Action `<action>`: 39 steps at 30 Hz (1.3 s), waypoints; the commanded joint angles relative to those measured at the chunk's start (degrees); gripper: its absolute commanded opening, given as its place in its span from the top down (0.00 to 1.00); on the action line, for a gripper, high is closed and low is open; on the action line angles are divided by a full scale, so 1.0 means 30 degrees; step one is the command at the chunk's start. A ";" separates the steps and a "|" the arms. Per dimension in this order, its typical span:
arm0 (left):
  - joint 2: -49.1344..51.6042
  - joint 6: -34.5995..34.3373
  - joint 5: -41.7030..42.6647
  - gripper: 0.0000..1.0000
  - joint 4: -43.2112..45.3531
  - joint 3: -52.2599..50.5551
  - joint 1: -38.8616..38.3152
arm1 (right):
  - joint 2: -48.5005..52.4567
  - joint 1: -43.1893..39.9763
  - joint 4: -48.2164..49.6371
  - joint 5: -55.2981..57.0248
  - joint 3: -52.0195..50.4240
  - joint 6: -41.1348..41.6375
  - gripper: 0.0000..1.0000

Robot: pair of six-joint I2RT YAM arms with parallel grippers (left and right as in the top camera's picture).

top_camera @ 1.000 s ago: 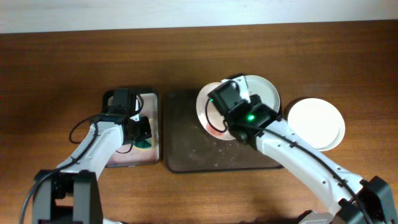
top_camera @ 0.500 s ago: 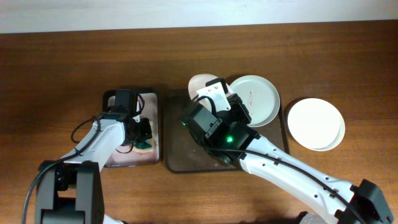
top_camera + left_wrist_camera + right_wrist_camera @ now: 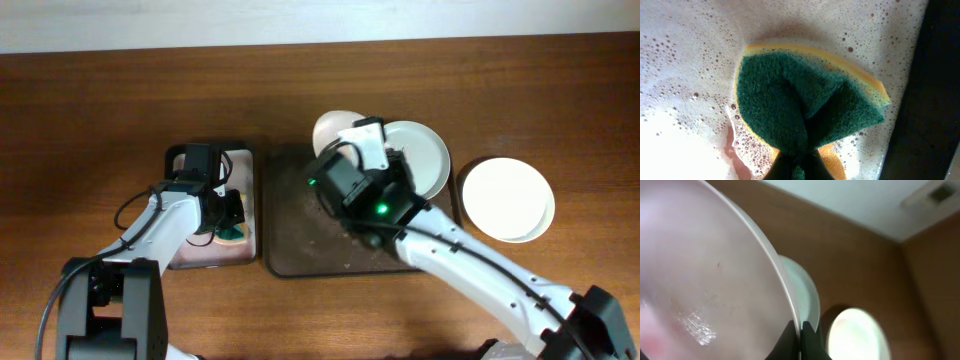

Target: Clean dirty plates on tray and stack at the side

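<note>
Raised plate (image 3: 333, 127) in right pincer (image 3: 801, 330), higher than before.

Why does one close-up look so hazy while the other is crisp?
Right wrist view: the held plate sits too near the lens and blurs; the far plate glares white. Left wrist view: the sponge is sharp, the foam at lower left washed out. Overhead view: evenly lit.

Wood, gloss and scouring fibre

We see a counter (image 3: 120, 90) of smooth, satin brown wood grain; the sponge (image 3: 790, 100) shows a rough green fibrous face over yellow foam, wet with suds; the lifted plate (image 3: 705, 270) is glossy white; the tray (image 3: 300, 240) looks matt dark brown.
</note>
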 commanded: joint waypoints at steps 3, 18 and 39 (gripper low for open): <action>0.0707 0.0306 0.0219 1.00 -0.0029 -0.0189 0.0044 | -0.0415 -0.3730 -0.1056 -0.5486 0.0284 0.3453 0.96; 0.0707 0.0306 0.0277 1.00 -0.0022 -0.0189 0.0022 | -0.0408 -1.7996 -0.3344 -1.7187 0.0270 0.3439 0.96; 0.0707 0.0306 0.0270 1.00 -0.0015 -0.0189 0.0029 | -0.0248 -2.3999 -0.4138 -1.7631 -0.1435 0.2863 0.66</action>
